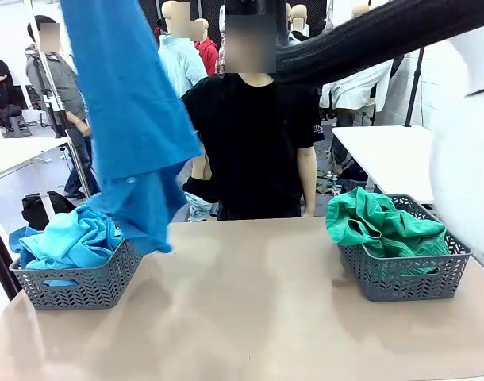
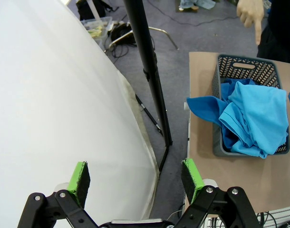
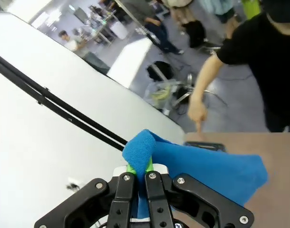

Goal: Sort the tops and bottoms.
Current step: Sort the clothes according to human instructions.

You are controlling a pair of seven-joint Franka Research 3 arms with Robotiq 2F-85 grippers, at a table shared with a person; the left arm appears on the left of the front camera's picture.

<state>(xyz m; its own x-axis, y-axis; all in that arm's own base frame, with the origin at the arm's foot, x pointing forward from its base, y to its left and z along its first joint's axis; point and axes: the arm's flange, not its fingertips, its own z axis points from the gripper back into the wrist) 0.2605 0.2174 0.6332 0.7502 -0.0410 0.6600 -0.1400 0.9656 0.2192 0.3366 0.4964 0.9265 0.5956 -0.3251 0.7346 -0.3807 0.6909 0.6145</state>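
Above the left basket (image 1: 75, 282), the right pincer (image 3: 138, 176) was pressed together on a fold of the royal blue top (image 1: 127, 111). The cloth hung down long, and its low end reached just past the right side of that basket. My guess is that the step was to drop this top in with the other top. To do it well, the arm should move a bit more over the middle of the left basket and go lower. Then the cloth can pile up inside and not slide over the wall onto the desk (image 1: 250, 309). Only then should the pincer let go.

The right arm reached high and far across, from its own side over to the left basket, in a dark sleeve. The left pincer (image 2: 135, 183) was spread wide and held nothing. It pointed down beside the desk, near the left basket.

The sky-blue top (image 1: 67, 238) already lay in the left basket. The green bottoms (image 1: 381, 222) lay heaped in the right basket (image 1: 405, 274), far from the left one. Behind the desk, a person's hand (image 2: 252, 14) pointed down at the left basket.
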